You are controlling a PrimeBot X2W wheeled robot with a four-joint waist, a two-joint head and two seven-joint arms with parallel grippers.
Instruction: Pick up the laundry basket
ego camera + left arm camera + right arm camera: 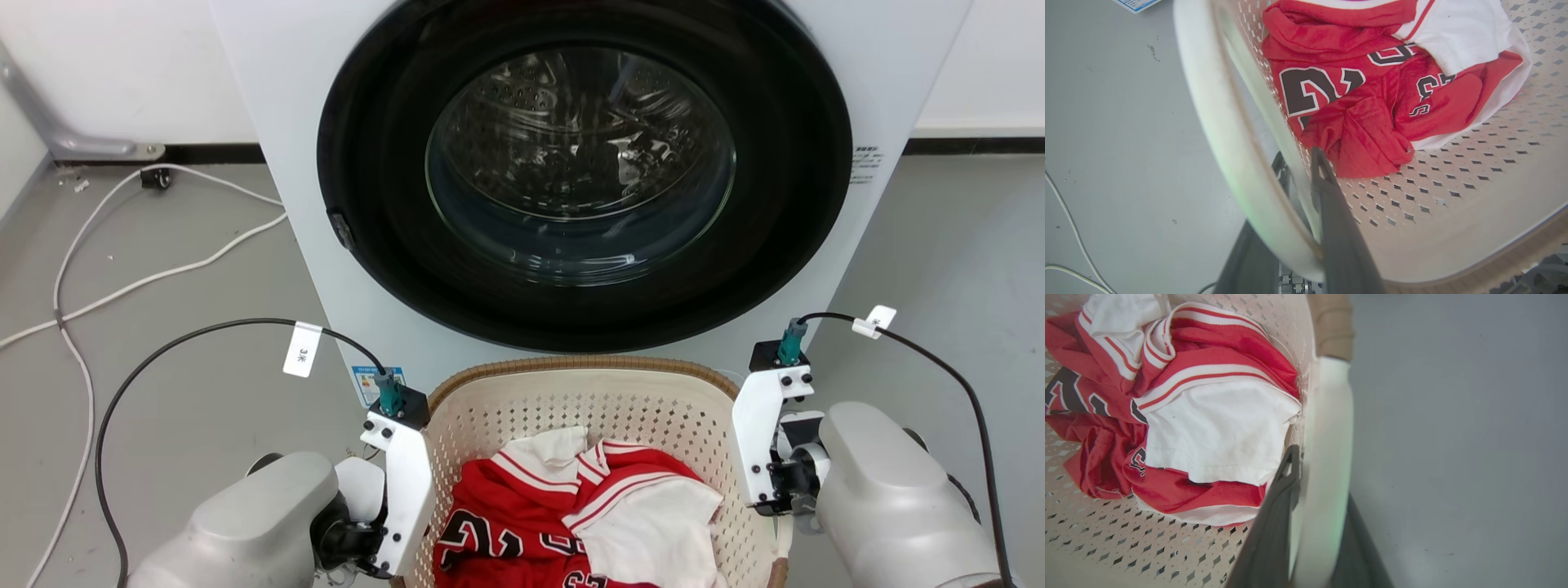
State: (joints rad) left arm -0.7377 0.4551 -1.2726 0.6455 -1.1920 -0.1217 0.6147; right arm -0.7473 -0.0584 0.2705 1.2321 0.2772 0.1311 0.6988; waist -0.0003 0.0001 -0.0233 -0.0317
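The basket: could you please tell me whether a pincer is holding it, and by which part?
Both do: the left pincer clamps the left handle of the basket, the right pincer the right handle, one finger inside, one outside.

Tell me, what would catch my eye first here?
The washing machine, with its big round dark door, dominates the top of the head view. Just in front of it is a cream laundry basket holding a crumpled red and white jersey. The left fingers and right fingers straddle the basket's white side handles, one finger inside and one outside.
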